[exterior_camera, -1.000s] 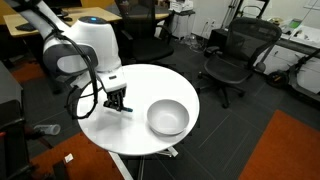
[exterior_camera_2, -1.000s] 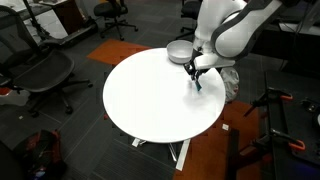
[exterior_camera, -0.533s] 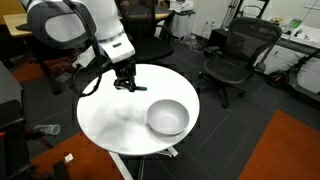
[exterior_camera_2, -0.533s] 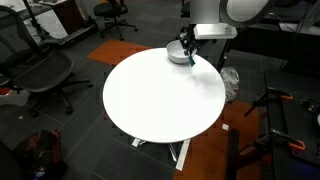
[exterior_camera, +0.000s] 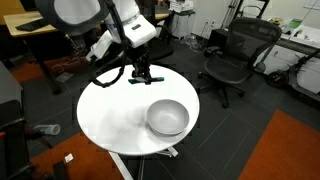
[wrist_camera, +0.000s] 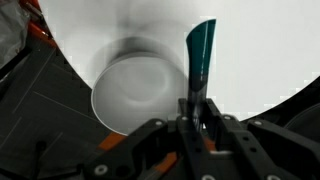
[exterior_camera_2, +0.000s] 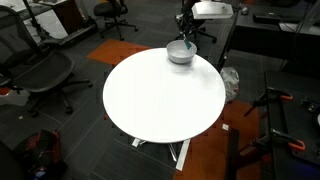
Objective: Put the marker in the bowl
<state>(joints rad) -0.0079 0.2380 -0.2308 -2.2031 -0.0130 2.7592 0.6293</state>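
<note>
In the wrist view my gripper [wrist_camera: 195, 105] is shut on the teal-blue marker [wrist_camera: 200, 48], which sticks out beyond the fingers with its dark end between them. The white bowl [wrist_camera: 140, 90] lies below and just to the left of the marker there. The bowl stands near the edge of the round white table [exterior_camera: 100, 115] in both exterior views [exterior_camera: 167, 117] [exterior_camera_2: 181, 52]. My gripper hangs raised above the table [exterior_camera: 141, 76], close above the bowl in an exterior view [exterior_camera_2: 186, 30]. The marker can be made out in the exterior views.
Black office chairs stand around the table [exterior_camera: 232, 55] [exterior_camera_2: 40, 72] [exterior_camera_2: 112, 14]. A desk [exterior_camera: 30, 30] is behind the arm. The floor is dark carpet with orange patches [exterior_camera: 290, 150]. The table rim [exterior_camera_2: 140, 135] is free of other objects.
The arm has lifted from low over the table and swung across it with the marker held in the gripper. It now hangs higher and by the bowl.
</note>
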